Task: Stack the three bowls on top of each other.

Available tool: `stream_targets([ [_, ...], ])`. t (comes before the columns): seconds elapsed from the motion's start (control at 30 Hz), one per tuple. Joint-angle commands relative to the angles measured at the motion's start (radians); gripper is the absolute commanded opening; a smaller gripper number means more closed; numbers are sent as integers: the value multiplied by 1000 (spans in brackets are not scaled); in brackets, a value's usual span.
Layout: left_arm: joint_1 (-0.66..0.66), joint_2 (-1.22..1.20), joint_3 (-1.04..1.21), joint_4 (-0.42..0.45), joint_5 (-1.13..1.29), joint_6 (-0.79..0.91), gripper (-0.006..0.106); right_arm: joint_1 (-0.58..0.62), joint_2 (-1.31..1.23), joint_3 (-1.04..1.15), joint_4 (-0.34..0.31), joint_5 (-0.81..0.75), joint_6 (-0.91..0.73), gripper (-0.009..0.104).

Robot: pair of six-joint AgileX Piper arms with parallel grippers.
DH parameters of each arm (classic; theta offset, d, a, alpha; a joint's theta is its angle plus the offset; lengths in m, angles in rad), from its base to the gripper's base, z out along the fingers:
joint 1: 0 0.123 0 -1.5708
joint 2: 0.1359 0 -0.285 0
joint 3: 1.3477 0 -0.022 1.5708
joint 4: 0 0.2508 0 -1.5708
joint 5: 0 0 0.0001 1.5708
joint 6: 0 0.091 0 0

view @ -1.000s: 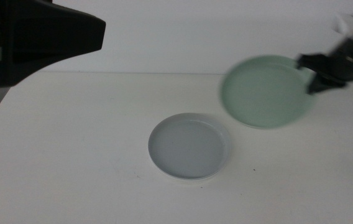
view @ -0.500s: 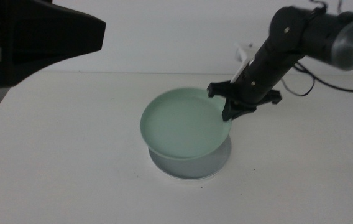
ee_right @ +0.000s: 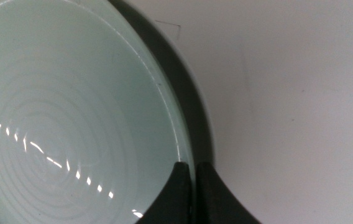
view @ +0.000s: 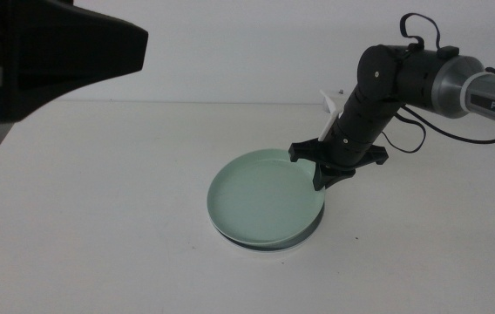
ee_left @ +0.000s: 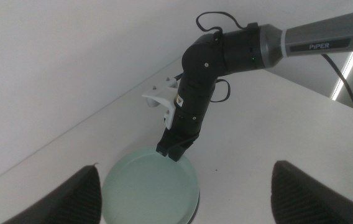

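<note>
- Well, from the middle view the right gripper is down at the far right rim of the mint green bowl, its dark jaws pinched on that edge. The bowl sits on a stack in the middle of the table, with a pale rim of a lower bowl peeking out along the near edge (grey or white, I can't tell from here).
- Next, the left wrist view looks down from well above: the left gripper hangs high and apart from the work, jaws spread wide and holding nothing. Below it the right arm bends down to the green bowl's rim.
- Lastly, the right wrist view is close in: the two jaws meet on the thin rim of the green bowl, and a dark band, probably shadow over the bowl beneath, curves just outside it.
- My guess is the stacking is nearly done: the green bowl seems seated, and what remains is letting go and backing off. Only two bowls are surely visible, so I can't confirm a third lies under them.
</note>
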Motion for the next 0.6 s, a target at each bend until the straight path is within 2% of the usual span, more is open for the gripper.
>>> stream_targets([
  [0.0,-5,1,3,-2,-3,-5,94,2,-1,-6,-18,-6,1,-2],
  [0.07,-5,1,3,-2,-3,-5,94,2,-1,-6,-18,-4,1,2],
  [0.13,-5,1,3,-2,-3,-5,94,2,-1,-6,-12,-4,1,13],
  [0.33,-5,1,3,8,-4,-5,94,2,-18,-24,-7,40,-71,70],
  [0.43,-5,1,3,8,-4,-5,94,0,-65,-52,-14,69,-150,93],
  [0.57,-5,1,3,8,-4,-5,94,-16,-190,-70,-45,74,-174,93],
])
